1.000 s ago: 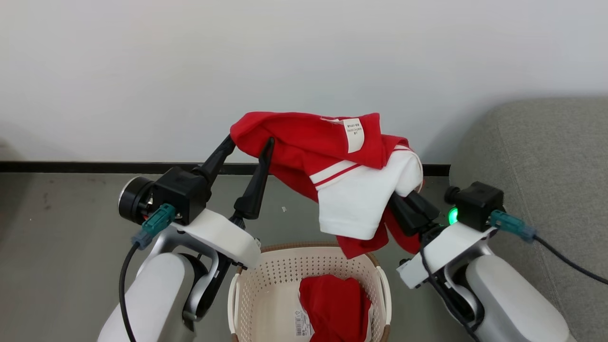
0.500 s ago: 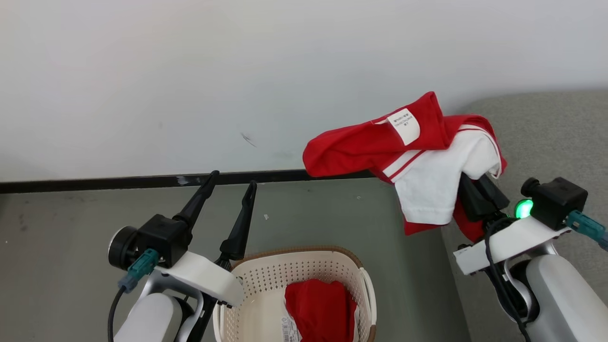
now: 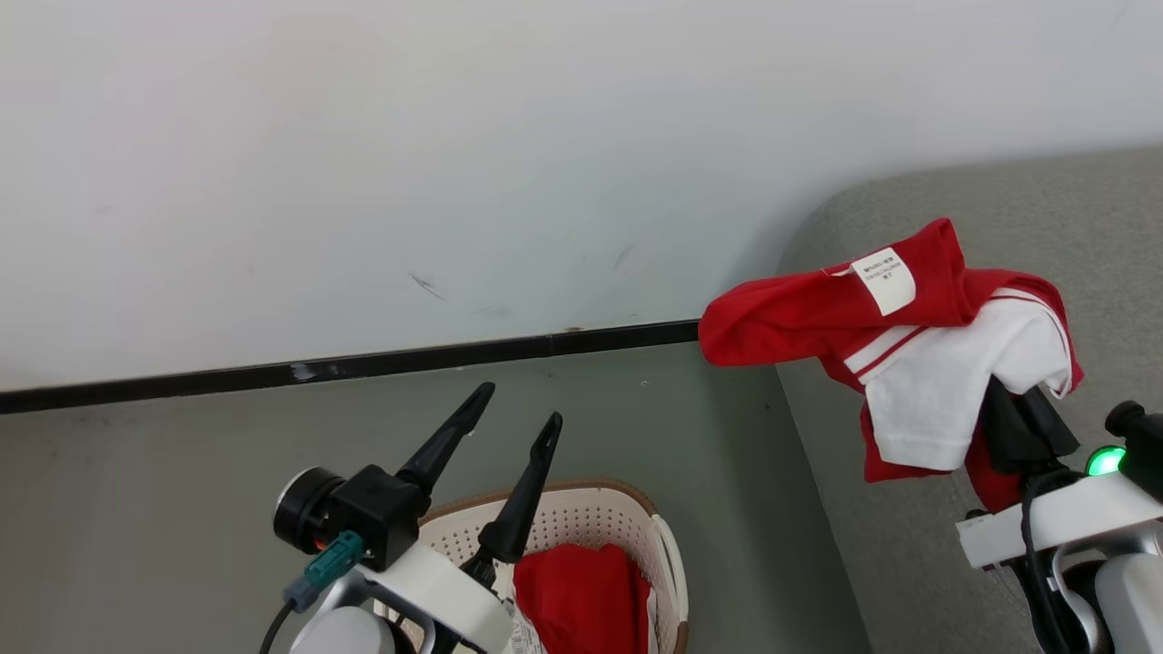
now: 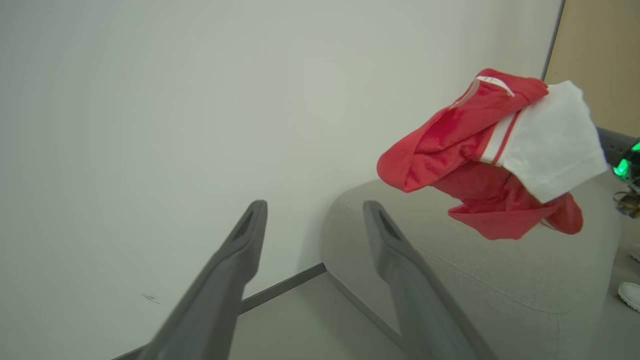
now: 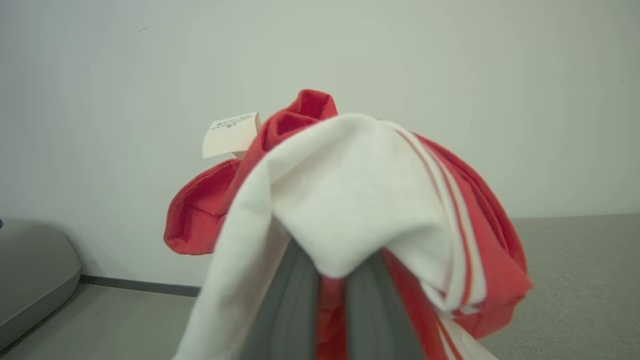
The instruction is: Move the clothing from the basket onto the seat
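Note:
A red garment with a white panel and white label, part of the clothing [image 3: 909, 336], hangs over the grey seat [image 3: 1045, 209]. My right gripper [image 3: 1010, 413] is shut on it from below, its tips buried in the fabric. In the right wrist view the clothing [image 5: 350, 190] drapes over both grey fingers [image 5: 285, 310], with red cloth pinched between them. My left gripper [image 3: 520, 406] stands open and empty above the basket [image 3: 581, 495], in which more red clothing [image 3: 572, 599] lies. In the left wrist view my left gripper [image 4: 314, 210] points at the wall, with the clothing [image 4: 465, 145] above the seat [image 4: 500, 280].
A white wall with a black skirting strip [image 3: 363, 368] runs behind the grey floor [image 3: 182, 490]. The seat's rounded corner is to the right of the basket. A tan panel [image 4: 600, 50] and a white shoe [image 4: 630, 294] are beyond the seat.
My left gripper opened wide, let go of the red garment and came away from it. My right gripper carried the garment rightward over the seat. The head camera turned right.

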Tool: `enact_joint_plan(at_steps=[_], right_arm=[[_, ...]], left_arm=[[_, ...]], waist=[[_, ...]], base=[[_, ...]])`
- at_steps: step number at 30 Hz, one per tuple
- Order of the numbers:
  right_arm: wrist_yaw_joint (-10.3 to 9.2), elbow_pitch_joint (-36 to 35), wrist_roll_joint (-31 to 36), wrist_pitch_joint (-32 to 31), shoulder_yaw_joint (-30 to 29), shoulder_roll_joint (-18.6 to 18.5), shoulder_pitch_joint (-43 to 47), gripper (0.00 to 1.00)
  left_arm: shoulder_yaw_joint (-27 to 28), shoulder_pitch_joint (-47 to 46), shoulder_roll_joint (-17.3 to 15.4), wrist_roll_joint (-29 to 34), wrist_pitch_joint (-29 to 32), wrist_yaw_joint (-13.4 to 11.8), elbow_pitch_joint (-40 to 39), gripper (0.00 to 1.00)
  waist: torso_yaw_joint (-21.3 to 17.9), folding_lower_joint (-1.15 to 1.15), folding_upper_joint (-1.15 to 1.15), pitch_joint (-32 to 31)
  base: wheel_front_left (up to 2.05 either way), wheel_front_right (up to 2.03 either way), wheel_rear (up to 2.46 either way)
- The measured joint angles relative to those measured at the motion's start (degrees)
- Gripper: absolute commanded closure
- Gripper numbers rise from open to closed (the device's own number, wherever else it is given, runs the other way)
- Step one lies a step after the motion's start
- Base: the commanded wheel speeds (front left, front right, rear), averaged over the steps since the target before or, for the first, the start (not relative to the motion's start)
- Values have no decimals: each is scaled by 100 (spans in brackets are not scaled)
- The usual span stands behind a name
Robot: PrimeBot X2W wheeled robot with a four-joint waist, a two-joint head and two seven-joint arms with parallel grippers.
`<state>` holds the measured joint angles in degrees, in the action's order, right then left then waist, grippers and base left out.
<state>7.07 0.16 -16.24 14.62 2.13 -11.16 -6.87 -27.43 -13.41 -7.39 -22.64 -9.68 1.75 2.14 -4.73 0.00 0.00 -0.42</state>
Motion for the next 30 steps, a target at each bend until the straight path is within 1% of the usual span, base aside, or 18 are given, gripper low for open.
enact_joint_plan(at_steps=[3, 5, 11, 18, 30], right_arm=[[0, -71, 96, 0, -170, 0, 172, 100], [0, -122, 125, 0, -279, 9, 287, 100], [0, -229, 171, 0, -515, 48, 586, 100], [0, -397, 221, 0, -716, 90, 856, 100], [0, -563, 218, 0, -828, 192, 1132, 100]], left_arm=[[-131, 4, 38, -4, -5, 109, -11, 0], [-210, 47, 134, -109, -8, 197, -32, 0], [-486, 127, 215, -223, -48, 299, -73, 0], [-772, 188, 265, -249, -48, 350, -76, 0], [-840, 188, 278, -144, -102, 345, -91, 0]], waist=[[-111, 0, 0, -10], [-190, 0, 0, -15], [-441, 0, 0, -23], [-756, 0, 0, -10], [-1278, 0, 0, 129]], base=[[0, 0, 0], [0, 0, 0], [0, 0, 0], [0, 0, 0], [0, 0, 0]])
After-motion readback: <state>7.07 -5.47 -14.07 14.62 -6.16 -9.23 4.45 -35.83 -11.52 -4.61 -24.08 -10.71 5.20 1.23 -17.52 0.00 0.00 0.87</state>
